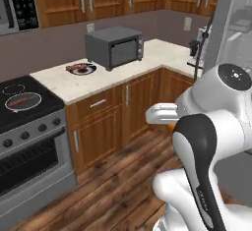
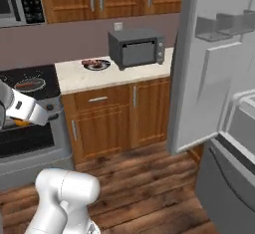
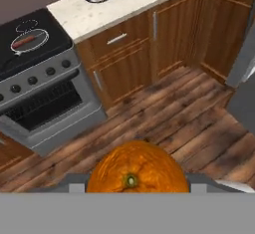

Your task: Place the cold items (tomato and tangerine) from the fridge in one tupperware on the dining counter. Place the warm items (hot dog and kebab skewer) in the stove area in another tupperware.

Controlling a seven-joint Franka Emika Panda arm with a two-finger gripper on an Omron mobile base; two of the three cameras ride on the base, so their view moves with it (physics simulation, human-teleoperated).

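And here we are over the kitchen floor. Far over at nine o'clock in the left base view sits the stove area (image 1: pixel 29 127), a hot dog (image 1: pixel 20 101) lying in a pan on its black top, around ten o'clock in the hand view. Moving right, a plate (image 1: pixel 81 69) with the kebab skewer (image 1: pixel 77 68) rests on the pale counter (image 1: pixel 113 75), just left of a dark toaster oven (image 1: pixel 114 46) at twelve o'clock. Brown cabinets (image 1: pixel 123 112) run below it, wood floor (image 1: pixel 113 186) beneath.

Down at six o'clock in the hand view, the tangerine (image 3: pixel 138 168) sits big and bright, stem dimple facing the camera, pinched between the fingers of the gripper (image 3: pixel 138 180), whose tips flank it on both sides. In the left base view a sliver of orange peeks out beside the white arm, near four o'clock.

At three o'clock in the right base view stands the fridge (image 2: pixel 219 78), its grey door open, bins showing.
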